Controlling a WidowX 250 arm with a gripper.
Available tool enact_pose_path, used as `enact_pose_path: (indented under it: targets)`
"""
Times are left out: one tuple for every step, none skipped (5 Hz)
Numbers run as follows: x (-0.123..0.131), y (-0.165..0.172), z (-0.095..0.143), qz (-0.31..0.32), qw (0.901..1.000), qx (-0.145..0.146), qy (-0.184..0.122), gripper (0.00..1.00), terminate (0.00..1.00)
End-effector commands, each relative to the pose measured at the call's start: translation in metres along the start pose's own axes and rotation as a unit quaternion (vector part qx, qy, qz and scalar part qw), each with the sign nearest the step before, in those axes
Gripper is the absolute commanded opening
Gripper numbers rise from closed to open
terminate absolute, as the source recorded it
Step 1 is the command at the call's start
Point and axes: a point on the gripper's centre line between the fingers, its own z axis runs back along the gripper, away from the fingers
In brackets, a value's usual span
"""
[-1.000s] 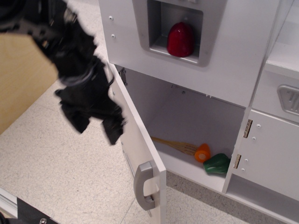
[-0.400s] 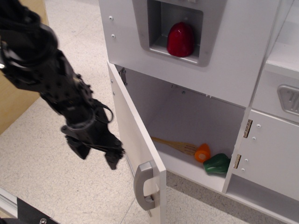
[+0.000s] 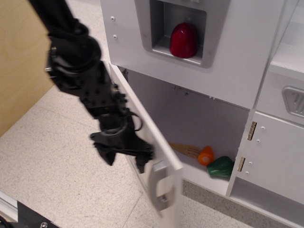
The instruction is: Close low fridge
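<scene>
The low fridge (image 3: pixel 204 118) is the white compartment at the bottom of the toy kitchen, standing open. Its large flat white door (image 3: pixel 145 142) swings out to the left, with a grey loop handle (image 3: pixel 160 186) near its free edge. My black gripper (image 3: pixel 124 160) hangs from the arm at the left, its fingers spread and empty, pressed against the door's outer face just left of the handle. Inside the fridge lie a wooden utensil (image 3: pixel 185 149), an orange piece (image 3: pixel 206 156) and a green piece (image 3: pixel 220 166).
A white panel above holds a grey niche with a red object (image 3: pixel 184 40). Smaller white cabinet doors with metal hinges (image 3: pixel 275 152) stand at the right. A wooden board (image 3: pixel 21 66) is at the far left. The floor is speckled beige tile (image 3: pixel 57 171).
My gripper has moved right and down to the door's outer face. The door has swung a little to the right, toward shut, and its handle has shifted right.
</scene>
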Motion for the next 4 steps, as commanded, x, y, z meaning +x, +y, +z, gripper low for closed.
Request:
enact_pose_path:
  targets:
    - [0.035,-0.028,-0.003,0.041,0.999,-0.007,-0.015,1.0,0.0]
    - [0.052,-0.038,-0.005,0.073,0.9968,-0.014,-0.03,1.0,0.0]
    - [0.068,-0.043,-0.007,0.098,0.9943,-0.018,-0.04,1.0,0.0]
    - [0.081,-0.046,-0.007,0.112,0.9925,-0.018,-0.047,1.0,0.0]
